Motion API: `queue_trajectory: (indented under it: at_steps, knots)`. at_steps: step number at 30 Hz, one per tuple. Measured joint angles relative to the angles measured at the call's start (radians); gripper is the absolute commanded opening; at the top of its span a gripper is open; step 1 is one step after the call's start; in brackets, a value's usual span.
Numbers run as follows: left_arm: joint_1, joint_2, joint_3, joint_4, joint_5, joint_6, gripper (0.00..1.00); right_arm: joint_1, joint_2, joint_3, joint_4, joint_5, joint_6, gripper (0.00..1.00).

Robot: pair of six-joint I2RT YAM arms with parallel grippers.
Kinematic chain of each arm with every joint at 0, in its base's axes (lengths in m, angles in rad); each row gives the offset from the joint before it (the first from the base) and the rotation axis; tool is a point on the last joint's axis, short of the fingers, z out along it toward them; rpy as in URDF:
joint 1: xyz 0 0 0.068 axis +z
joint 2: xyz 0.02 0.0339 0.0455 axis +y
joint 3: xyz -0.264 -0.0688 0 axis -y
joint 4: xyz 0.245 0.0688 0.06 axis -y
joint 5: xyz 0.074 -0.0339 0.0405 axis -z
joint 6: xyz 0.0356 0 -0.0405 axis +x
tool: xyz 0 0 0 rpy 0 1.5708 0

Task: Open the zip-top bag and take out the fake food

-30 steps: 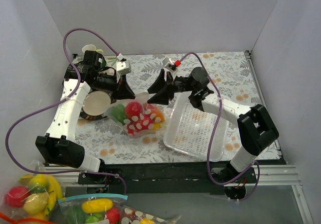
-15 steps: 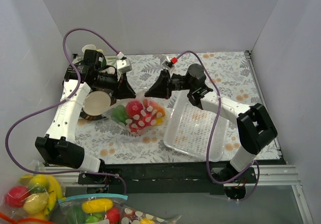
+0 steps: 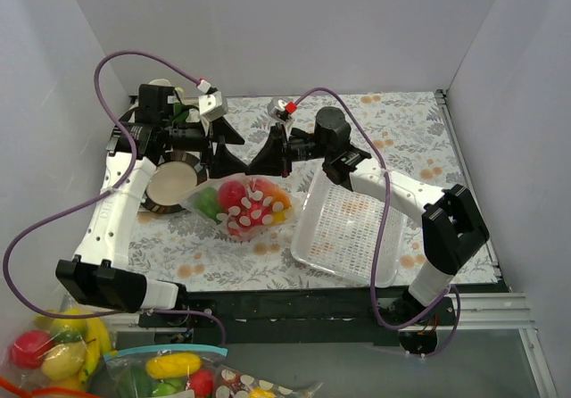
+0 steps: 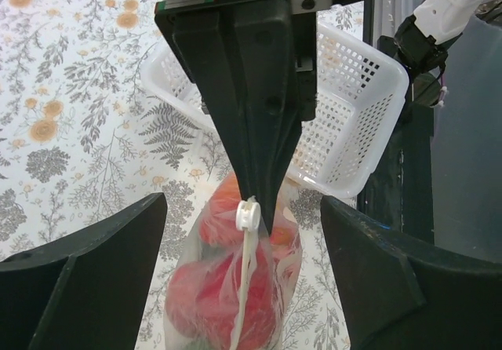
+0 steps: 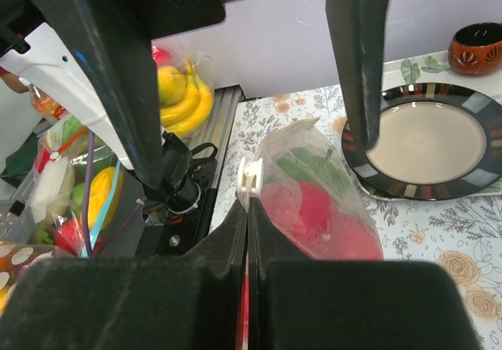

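Note:
The zip-top bag (image 3: 243,203) hangs with its bottom on the table, and its mouth with the white slider (image 4: 247,215) points up. Inside it the fake food (image 3: 235,193) shows red, green and orange. My right gripper (image 3: 257,168) is shut on the bag's top edge, right under the slider (image 5: 249,179). Its fingers (image 5: 235,240) are pressed flat together on the plastic. My left gripper (image 4: 243,209) stands open, wide on either side of the bag's mouth and not touching it. In the right wrist view its fingers (image 5: 357,60) hang above the bag (image 5: 314,201).
A white mesh basket (image 3: 343,228) lies right of the bag. A dark-rimmed plate (image 3: 171,184) lies to the left, with a small brown bowl (image 5: 478,48) behind it. Other bags of toy fruit (image 3: 53,344) lie below the table's near edge.
My left gripper has opened, let go of the bag and drawn back a little. My right gripper has shut on the bag's top edge and moved left with it.

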Motion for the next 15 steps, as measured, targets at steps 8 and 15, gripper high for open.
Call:
queue_trajectory:
  at_steps: [8,15]
  knots:
    - [-0.002,0.046,0.003,-0.053,0.014,0.074,0.69,0.004,0.005,0.019,-0.05,0.006,-0.025,0.01]
    - [-0.002,0.088,0.035,-0.12,0.037,0.141,0.49,0.01,0.01,0.025,-0.057,0.002,-0.025,0.01]
